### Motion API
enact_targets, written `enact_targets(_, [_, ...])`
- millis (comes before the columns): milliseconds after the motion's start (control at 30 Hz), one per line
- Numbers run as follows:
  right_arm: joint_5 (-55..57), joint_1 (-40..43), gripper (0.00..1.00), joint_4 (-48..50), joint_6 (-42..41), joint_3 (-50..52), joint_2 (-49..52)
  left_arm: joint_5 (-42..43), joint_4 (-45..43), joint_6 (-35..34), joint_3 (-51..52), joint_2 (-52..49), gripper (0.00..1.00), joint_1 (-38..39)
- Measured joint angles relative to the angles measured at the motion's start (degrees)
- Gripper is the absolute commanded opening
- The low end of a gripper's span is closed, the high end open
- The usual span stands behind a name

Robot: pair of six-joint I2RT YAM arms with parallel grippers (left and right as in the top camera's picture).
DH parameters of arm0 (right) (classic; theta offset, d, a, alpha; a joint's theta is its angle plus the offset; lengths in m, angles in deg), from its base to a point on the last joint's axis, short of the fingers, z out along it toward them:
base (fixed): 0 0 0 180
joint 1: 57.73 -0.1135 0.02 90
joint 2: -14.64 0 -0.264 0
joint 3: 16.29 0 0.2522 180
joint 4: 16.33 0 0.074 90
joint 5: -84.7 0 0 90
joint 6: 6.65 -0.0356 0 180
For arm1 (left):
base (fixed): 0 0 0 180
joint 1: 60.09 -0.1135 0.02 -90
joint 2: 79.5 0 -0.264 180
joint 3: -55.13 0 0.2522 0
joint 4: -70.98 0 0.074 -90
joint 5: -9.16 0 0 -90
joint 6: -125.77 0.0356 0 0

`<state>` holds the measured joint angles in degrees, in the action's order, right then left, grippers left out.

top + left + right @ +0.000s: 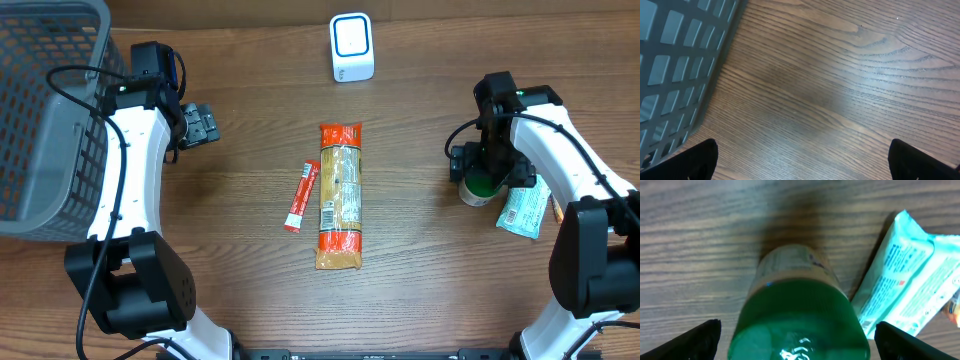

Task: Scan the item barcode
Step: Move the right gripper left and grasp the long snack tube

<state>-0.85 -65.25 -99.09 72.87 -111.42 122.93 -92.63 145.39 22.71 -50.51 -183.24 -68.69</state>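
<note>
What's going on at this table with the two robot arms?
The right arm's fingers stand open on either side of a green-lidded jar, not gripping it, next to a teal packet. The left arm's fingers are open over bare table beside a grey basket. An orange food packet and a red sachet lie mid-table, near the white scanner.

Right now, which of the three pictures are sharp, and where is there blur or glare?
Overhead: sharp, evenly lit; the scanner face glows white. Left wrist: wood grain clear, a pale sheen on the table, the basket soft. Right wrist: the jar is close and blurred, with a glint on top.
</note>
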Motion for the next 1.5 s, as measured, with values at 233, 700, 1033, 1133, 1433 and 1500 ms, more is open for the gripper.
enact_targets(233, [-0.9, -0.2, 1.00, -8.6, 0.0, -10.2, 0.0, 0.0, 0.0, 0.0, 0.0, 0.0, 1.00, 0.0])
enact_targets(700, [-20.9, -14.9, 1.00, 2.4, -0.6, -19.2, -0.1, 0.0, 0.0, 0.0, 0.0, 0.0, 1.00, 0.0])
enact_targets(1033, [-10.5, -27.3, 1.00, 21.6, -16.0, -4.2, -0.1, 0.0, 0.0, 0.0, 0.0, 0.0, 1.00, 0.0])
enact_targets(1133, [-3.3, -31.3, 1.00, 26.6, -18.5, 1.4, -0.1, 0.0, 0.0, 0.0, 0.0, 0.0, 1.00, 0.0])
enact_targets(1433, [5.0, -34.2, 1.00, 26.2, -20.3, 8.3, -0.1, 0.0, 0.0, 0.0, 0.0, 0.0, 1.00, 0.0])
enact_targets(1500, [5.7, -34.0, 1.00, 24.9, -20.5, 8.4, -0.1, 0.0, 0.0, 0.0, 0.0, 0.0, 1.00, 0.0])
